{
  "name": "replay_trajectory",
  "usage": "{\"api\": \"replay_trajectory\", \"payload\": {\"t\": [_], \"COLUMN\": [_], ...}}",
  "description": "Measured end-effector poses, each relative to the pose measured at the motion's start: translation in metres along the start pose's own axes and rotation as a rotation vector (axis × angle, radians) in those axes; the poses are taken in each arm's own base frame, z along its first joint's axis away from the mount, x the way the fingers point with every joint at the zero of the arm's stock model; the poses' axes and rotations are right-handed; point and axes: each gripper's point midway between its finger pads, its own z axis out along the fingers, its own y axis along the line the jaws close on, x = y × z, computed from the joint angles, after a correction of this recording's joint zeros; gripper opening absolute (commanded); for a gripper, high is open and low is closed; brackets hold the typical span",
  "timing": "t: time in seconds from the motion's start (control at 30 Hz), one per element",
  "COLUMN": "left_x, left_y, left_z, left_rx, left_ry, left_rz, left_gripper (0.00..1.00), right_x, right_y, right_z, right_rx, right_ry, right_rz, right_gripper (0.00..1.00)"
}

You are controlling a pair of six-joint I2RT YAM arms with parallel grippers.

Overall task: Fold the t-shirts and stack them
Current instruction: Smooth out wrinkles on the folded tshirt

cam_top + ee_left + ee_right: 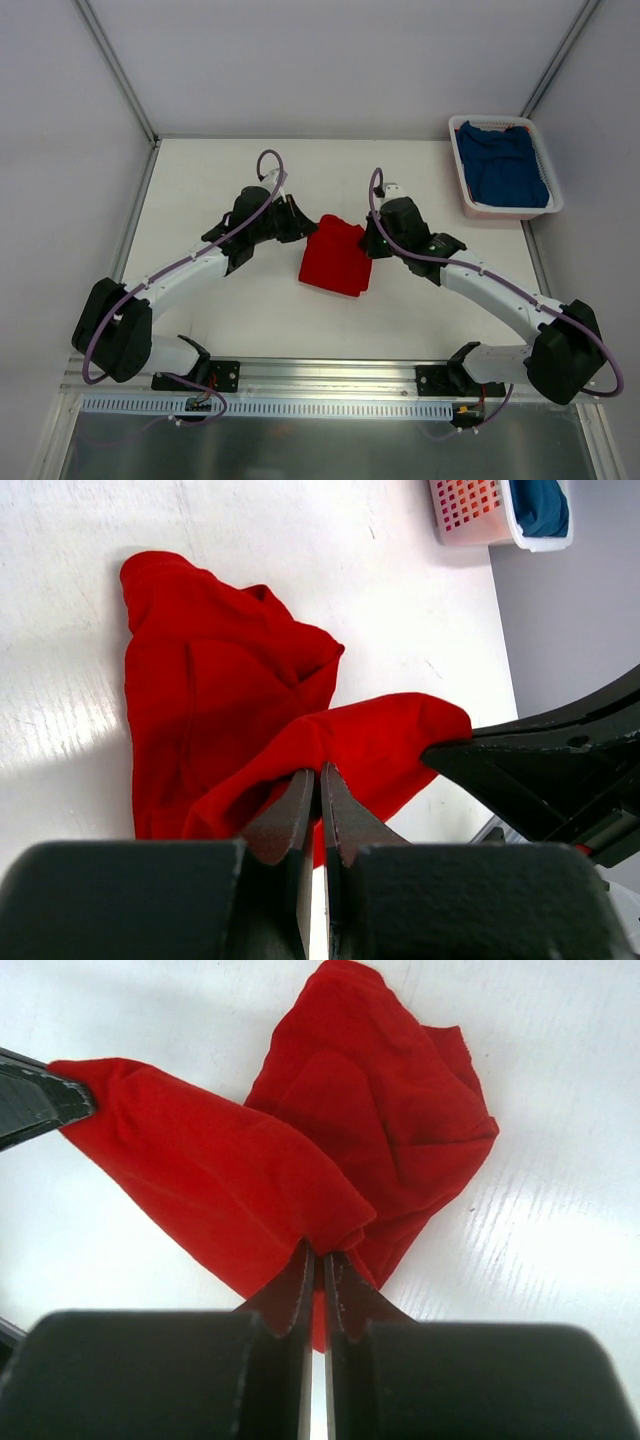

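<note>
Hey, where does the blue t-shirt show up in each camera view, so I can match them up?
Top external: upper right, the blue t-shirt inside the white basket.
Left wrist: top right corner, in that basket.
Right wrist: not in view.
Shared landmark: the red t-shirt, mid-table, gripped by the left claw and right claw.

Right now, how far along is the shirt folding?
Partway. Nothing is stacked yet. In hand: the red t-shirt, partly doubled over on the table, both arms' jaws shut on its lifted edge. Left: the blue t-shirt lies crumpled in the basket.
</note>
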Motion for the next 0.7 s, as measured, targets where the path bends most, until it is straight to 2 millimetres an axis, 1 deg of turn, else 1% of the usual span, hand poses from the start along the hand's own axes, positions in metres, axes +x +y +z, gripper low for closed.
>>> {"api": "replay_trajectory", "payload": {"t": [0.2, 0.33, 0.53, 0.7], "left_x": [-0.011, -0.017, -0.026, -0.033], "left_y": [-0.007, -0.01, -0.019, -0.027], "left_z": [-0.001, -0.005, -0.012, -0.014], "left_rx": [0.003, 0.002, 0.012, 0.024], "left_ry": [-0.02, -0.04, -0.062, -0.073], "left_rz": [0.025, 0.039, 0.059, 0.079], "left_gripper": [0.0, 0.0, 0.0, 0.0], "right_x": [-0.005, -0.013, -0.022, -0.033], "right_y": [-0.006, -0.006, -0.007, -0.007], "right_z": [-0.003, -0.01, -0.019, -0.025], "right_rx": [0.024, 0.027, 0.029, 0.031], "right_ry": [-0.017, -0.05, -0.089, -0.123], "right_rz": [-0.01, -0.014, -0.024, -0.028], "right_gripper": [0.0, 0.0, 0.0, 0.0]}}
